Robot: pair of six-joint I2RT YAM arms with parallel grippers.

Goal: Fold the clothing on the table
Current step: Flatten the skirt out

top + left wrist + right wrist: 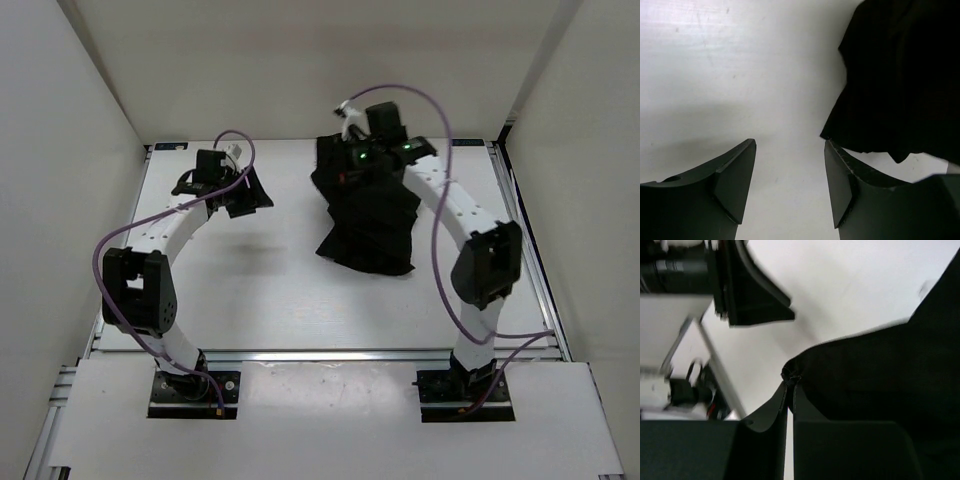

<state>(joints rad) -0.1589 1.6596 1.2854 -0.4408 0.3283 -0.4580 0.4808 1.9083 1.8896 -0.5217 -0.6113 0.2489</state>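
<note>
Top external view: shows a black pleated garment point(365, 225) heaped on the right half of the white bench point(270, 290), toward the far edge. Near hem spread flat on the surface, far part bunched and raised. Places the right tool point(362, 160) directly over that raised far part, black against black, so cannot tell the jaw gap from this angle. Places the left tool point(248, 192) over bare bench to the left of the heap, near it but apart from it.

Right wrist view: shows the right tool point(790, 385) closed, fingers point(770, 415) pressed together on a small puckered corner of the garment's edge. Dark cloth across the right and lower frame, white bench beyond it at top.

Left wrist view: shows the left tool point(790, 147) open and holding nothing, fingers point(735, 175) standing apart with bare bench visible between them. Garment at upper right, its lower edge just beside the tip of the right-hand finger. Cannot tell whether cloth and finger touch.
</note>
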